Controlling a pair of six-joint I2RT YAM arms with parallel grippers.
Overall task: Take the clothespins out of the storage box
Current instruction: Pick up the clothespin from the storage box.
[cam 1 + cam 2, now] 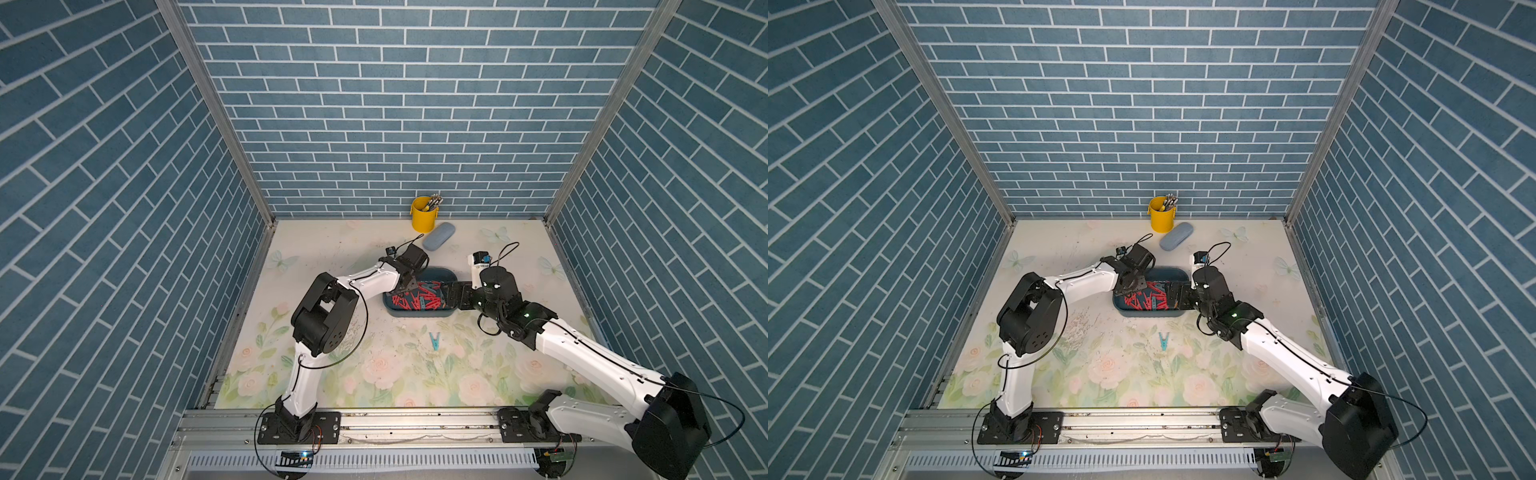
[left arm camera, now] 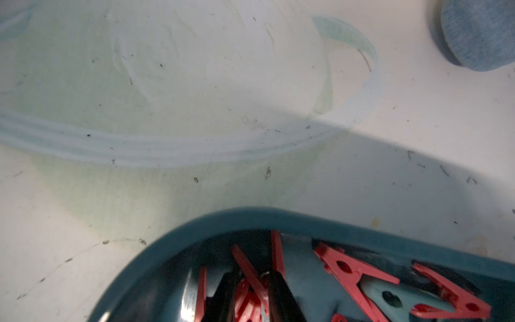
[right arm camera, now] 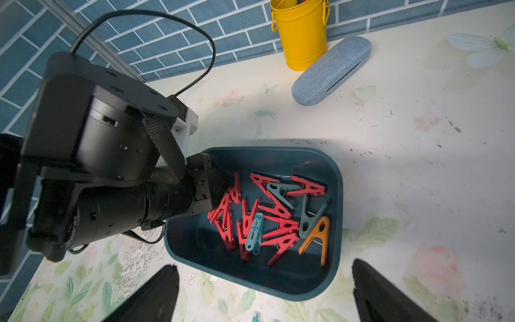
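Observation:
The dark teal storage box (image 1: 440,275) (image 1: 1167,271) sits mid-table, holding several clothespins (image 1: 419,297) (image 3: 276,212), mostly red, a few teal and one orange (image 3: 317,237). My left gripper (image 1: 409,286) (image 2: 250,295) reaches down into the box's left end. Its black fingers (image 2: 281,295) are still part open around red clothespins. My right gripper (image 1: 451,297) (image 3: 264,301) hovers at the box's right end, wide open and holding nothing. One teal clothespin (image 1: 434,340) (image 1: 1164,340) lies on the table in front of the box.
A yellow bucket (image 1: 424,214) (image 3: 301,30) holding pens stands at the back wall. A light blue case (image 1: 438,242) (image 3: 331,69) lies beside it, just behind the box. Brick-patterned walls close in the floral table on three sides.

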